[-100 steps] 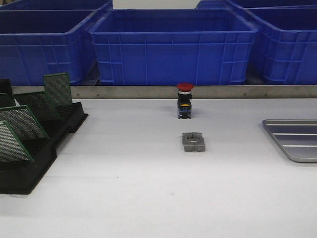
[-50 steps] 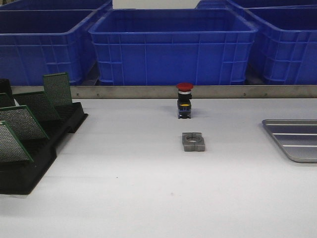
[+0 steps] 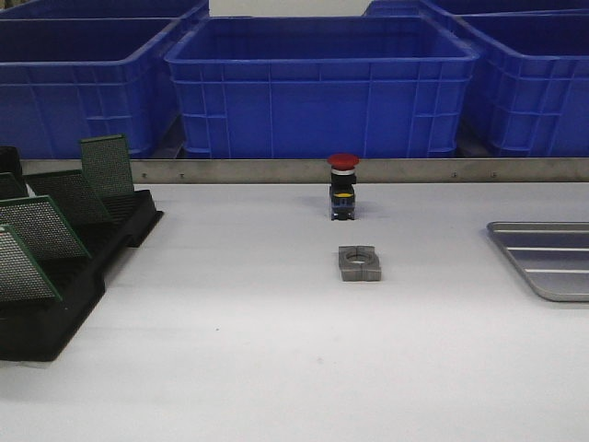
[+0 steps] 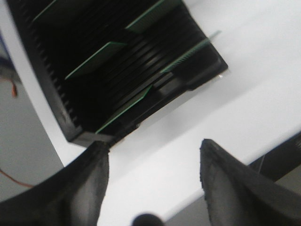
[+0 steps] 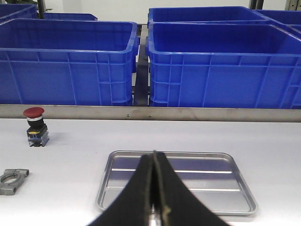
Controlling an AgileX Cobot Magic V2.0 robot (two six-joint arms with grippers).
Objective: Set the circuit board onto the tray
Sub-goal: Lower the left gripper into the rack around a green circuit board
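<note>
Several green circuit boards (image 3: 41,228) stand tilted in a black slotted rack (image 3: 110,253) at the table's left. In the left wrist view the boards (image 4: 96,59) and rack (image 4: 61,110) lie just beyond my left gripper (image 4: 153,148), which is open and empty above the white table beside the rack's corner. The silver-grey ribbed tray (image 3: 543,258) lies empty at the right edge of the front view. In the right wrist view the tray (image 5: 207,179) lies beyond my right gripper (image 5: 154,155), which is shut and empty. Neither gripper shows in the front view.
A red-capped push button (image 3: 342,187) stands at the table's middle back, with a grey metal clamp block (image 3: 359,263) in front of it. Big blue plastic bins (image 3: 322,83) line the back behind a metal rail (image 3: 304,170).
</note>
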